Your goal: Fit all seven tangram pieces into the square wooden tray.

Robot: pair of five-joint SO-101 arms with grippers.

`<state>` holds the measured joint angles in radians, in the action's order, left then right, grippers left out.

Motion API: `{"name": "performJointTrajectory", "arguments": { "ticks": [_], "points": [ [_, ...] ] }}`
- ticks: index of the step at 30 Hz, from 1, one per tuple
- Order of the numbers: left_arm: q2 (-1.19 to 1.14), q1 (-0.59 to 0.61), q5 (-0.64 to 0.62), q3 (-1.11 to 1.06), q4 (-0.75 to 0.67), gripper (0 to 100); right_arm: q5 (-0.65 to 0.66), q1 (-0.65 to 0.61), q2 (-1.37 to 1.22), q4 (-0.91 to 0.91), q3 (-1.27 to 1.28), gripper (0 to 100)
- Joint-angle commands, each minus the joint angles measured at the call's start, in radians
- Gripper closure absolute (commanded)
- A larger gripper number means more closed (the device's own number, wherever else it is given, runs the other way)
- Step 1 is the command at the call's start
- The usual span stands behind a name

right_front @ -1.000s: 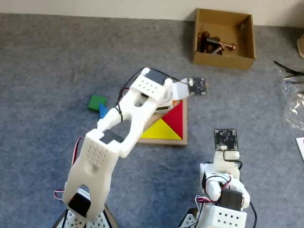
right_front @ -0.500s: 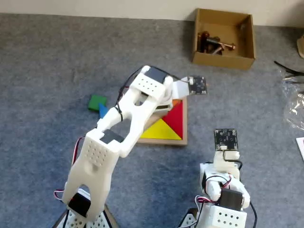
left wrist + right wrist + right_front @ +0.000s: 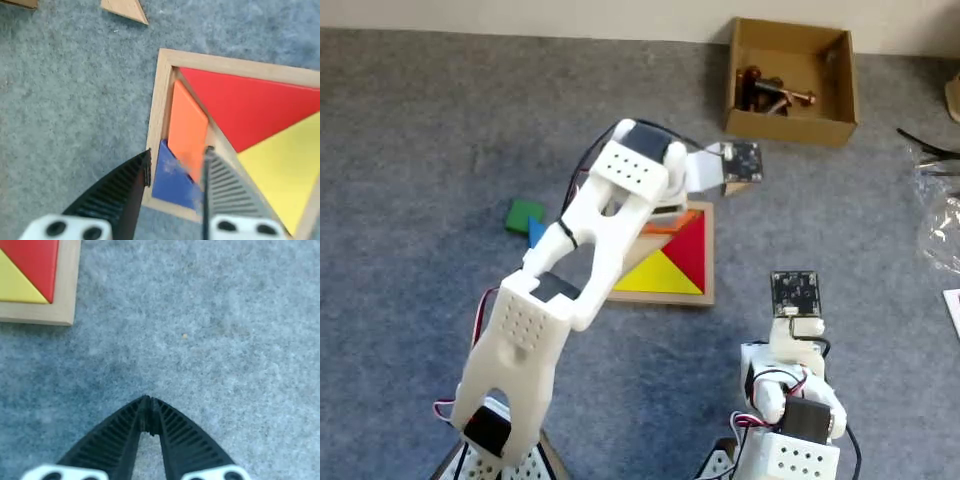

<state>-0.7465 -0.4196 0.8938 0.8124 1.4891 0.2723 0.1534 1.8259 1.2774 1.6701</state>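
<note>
The left gripper [image 3: 177, 151], fingers apart, hangs over a corner of the wooden tray [image 3: 159, 100] at the lower centre of its wrist view, above the blue piece [image 3: 172, 182] and the orange piece [image 3: 187, 125]. The right gripper [image 3: 149, 401] is pressed together over the carpet [image 3: 225, 315].

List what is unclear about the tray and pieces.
High view: the left arm covers much of the wooden tray.
High view: the loose blue piece beside the green piece is partly under that arm.
Left wrist view: the left pincer hides part of the blue piece in the tray; the wooden triangle is cut by the edge.
</note>
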Motion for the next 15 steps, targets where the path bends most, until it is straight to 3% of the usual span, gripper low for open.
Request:
{"name": "performJointTrajectory", "arguments": {
  "ticks": [1,8,15],
  "points": [
    [0.013,-0.013,0.005,0.084,0.095,92,-0.005,-0.004,0.008,-0.027,0.108,99.3],
    [-0.012,-0.007,-0.206,0.059,0.129,99,-0.005,-0.004,0.008,-0.027,0.108,99.3],
    [-0.147,-0.013,-0.218,0.059,0.132,99,-0.005,-0.004,0.008,-0.027,0.108,99.3]
  ]
}}
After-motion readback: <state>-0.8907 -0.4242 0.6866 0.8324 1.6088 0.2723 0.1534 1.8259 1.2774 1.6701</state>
